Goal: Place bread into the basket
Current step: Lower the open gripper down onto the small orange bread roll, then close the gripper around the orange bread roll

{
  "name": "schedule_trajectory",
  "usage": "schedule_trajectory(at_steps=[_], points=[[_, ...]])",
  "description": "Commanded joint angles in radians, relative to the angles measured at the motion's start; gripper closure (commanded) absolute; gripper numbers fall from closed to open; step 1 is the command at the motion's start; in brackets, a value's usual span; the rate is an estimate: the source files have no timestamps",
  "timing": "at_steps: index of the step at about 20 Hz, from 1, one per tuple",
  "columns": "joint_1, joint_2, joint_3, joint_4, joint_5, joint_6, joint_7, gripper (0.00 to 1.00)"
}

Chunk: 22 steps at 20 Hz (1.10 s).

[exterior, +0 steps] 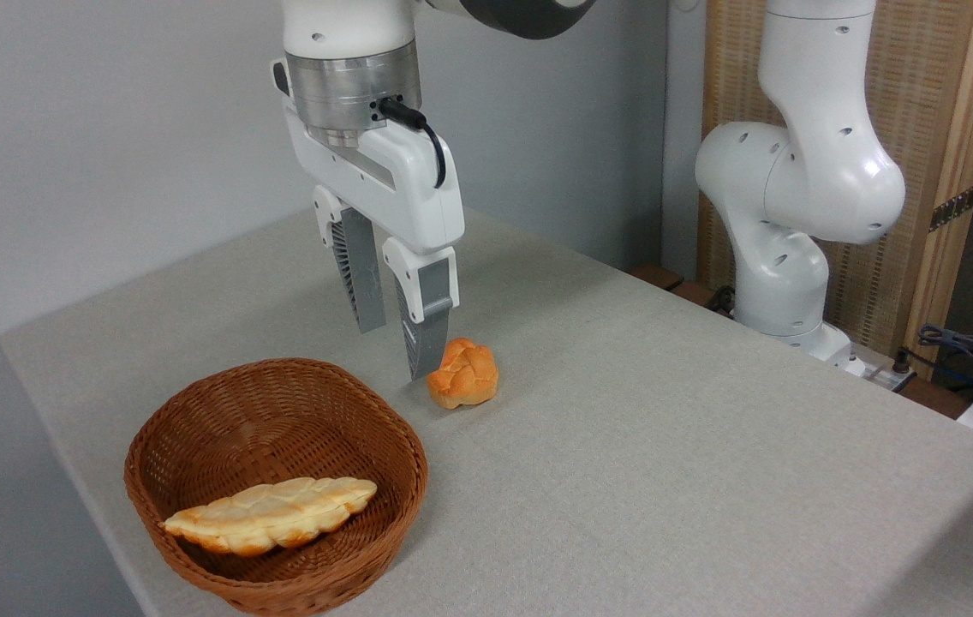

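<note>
Grey table (666, 446) under everything. Basket (195, 428) below-left of fingers, braided loaf (272, 514) lying inside. Gripper (398, 347) hanging tips-down, fingers (428, 330) parted, nothing between them. Bread (463, 374) on table just right of nearer fingertip, outside basket; contact unclear.

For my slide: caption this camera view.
Open end effector poised left of bun; braided loaf in basket.

A small golden-orange knotted bun (463, 374) sits on the grey tabletop (666, 446). Near its left stands a round brown woven wicker basket (221, 411), upright.
</note>
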Motion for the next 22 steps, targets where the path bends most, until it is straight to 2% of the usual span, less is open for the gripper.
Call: schedule_trajectory(at_steps=[1, 22], points=[[0.014, -0.004, -0.007, 0.011, -0.02, -0.059, -0.009, 0.0], [0.014, 0.0, -0.007, 0.002, -0.02, -0.122, 0.008, 0.0]])
